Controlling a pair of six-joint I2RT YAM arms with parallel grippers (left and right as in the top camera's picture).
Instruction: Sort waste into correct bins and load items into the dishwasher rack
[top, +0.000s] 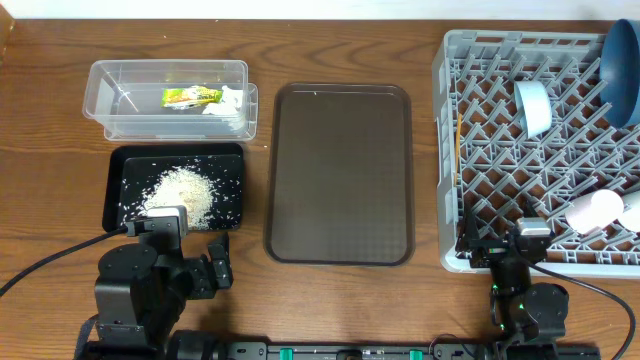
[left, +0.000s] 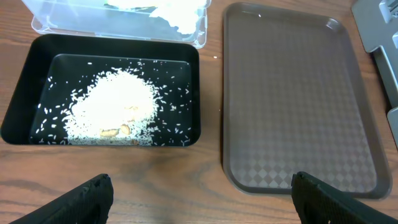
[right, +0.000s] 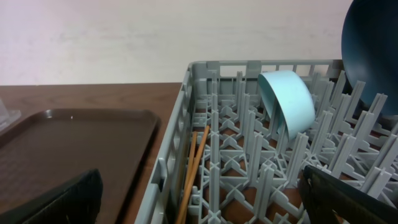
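Observation:
The clear tub (top: 105, 100) at the back left holds the yellow-green snack wrapper (top: 190, 97) and the white tissue (top: 228, 103). The black tray (top: 112, 190) holds a heap of rice (top: 185, 195), which also shows in the left wrist view (left: 115, 106). The grey rack (top: 445, 150) holds the dark-blue dish (top: 622, 70), light-blue bowl (top: 533, 107), pink cup (top: 595, 212), pale-green cup (top: 632, 208) and chopsticks (top: 459, 150). My left gripper (left: 202, 202) is open and empty, in front of the black tray. My right gripper (right: 202, 199) is open and empty at the rack's front left corner.
A brown serving tray (top: 340, 170) lies bare between the bins and the rack. Bare wood table runs along the front edge between the two arms. A cable trails from the left arm to the table's left side.

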